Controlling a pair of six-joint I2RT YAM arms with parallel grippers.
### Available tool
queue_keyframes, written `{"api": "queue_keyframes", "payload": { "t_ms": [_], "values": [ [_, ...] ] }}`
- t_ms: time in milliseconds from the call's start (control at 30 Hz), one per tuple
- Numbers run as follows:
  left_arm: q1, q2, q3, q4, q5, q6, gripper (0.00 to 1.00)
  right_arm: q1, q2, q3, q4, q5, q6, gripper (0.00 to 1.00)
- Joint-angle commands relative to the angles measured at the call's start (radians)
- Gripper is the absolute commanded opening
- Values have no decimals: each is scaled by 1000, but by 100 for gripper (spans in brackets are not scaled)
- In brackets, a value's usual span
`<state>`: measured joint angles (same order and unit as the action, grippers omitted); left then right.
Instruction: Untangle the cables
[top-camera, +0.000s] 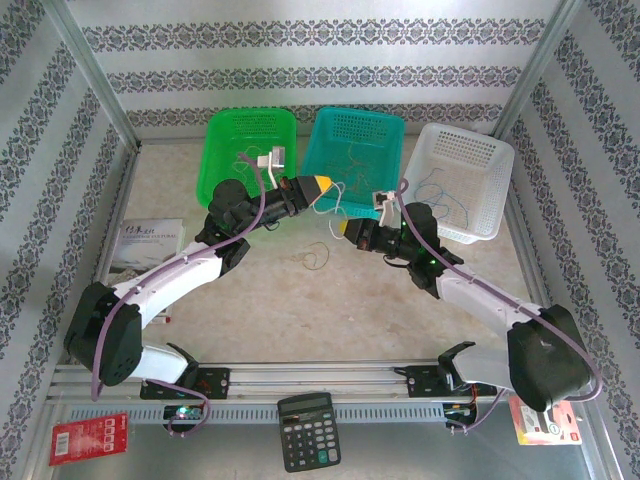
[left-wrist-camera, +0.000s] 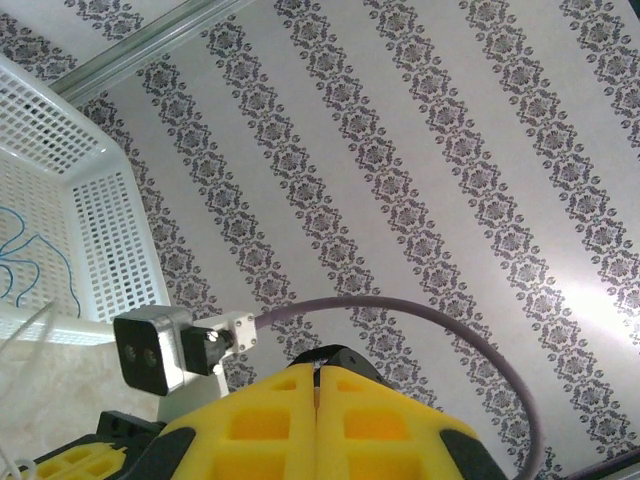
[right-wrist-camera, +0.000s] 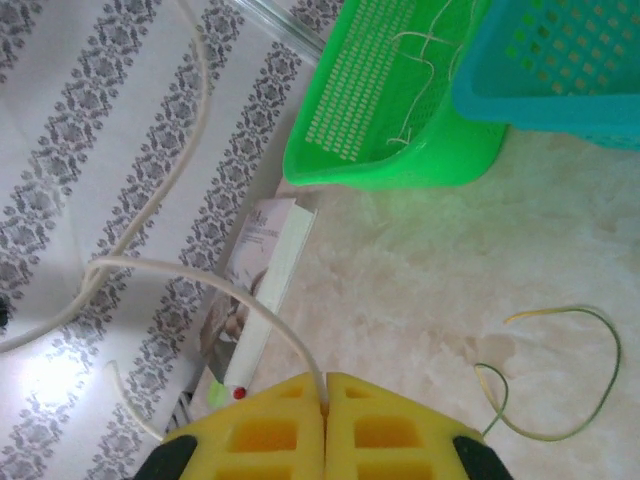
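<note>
Firmly pinches a white cable (right-wrist-camera: 130, 263) in the right gripper (right-wrist-camera: 325, 400), pads pressed together without gap. Leaves the seam upward and then bends away to the left in a long loose arc (long axis therefore across the wrist view, not toward the baskets). Looks closed also at the left gripper (left-wrist-camera: 318, 400), pads touching; cannot tell whether any strand sits between them. From above, stands tip toward tip with the right one, near each other, just in front of the teal basket (top-camera: 357, 112). Probably needs next an opening of the right gripper, leaving the white cable to the left one. Lies curled and untouched on the table (top-camera: 270, 300), a yellow-green cable (right-wrist-camera: 550, 312), nearer to the right gripper than to the left. Further out, pale cables (right-wrist-camera: 430, 45) in the green basket (right-wrist-camera: 380, 165) and a blue cable (left-wrist-camera: 25, 245) in the white basket (left-wrist-camera: 110, 230).
</note>
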<state>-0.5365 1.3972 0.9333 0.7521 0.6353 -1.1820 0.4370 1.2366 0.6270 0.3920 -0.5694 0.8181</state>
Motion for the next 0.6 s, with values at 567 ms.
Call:
{"api": "queue_keyframes", "payload": {
  "t_ms": [567],
  "values": [
    [167, 59, 399, -36, -4, 33, 0, 28, 101, -102, 5, 187, -48, 0]
  ]
}}
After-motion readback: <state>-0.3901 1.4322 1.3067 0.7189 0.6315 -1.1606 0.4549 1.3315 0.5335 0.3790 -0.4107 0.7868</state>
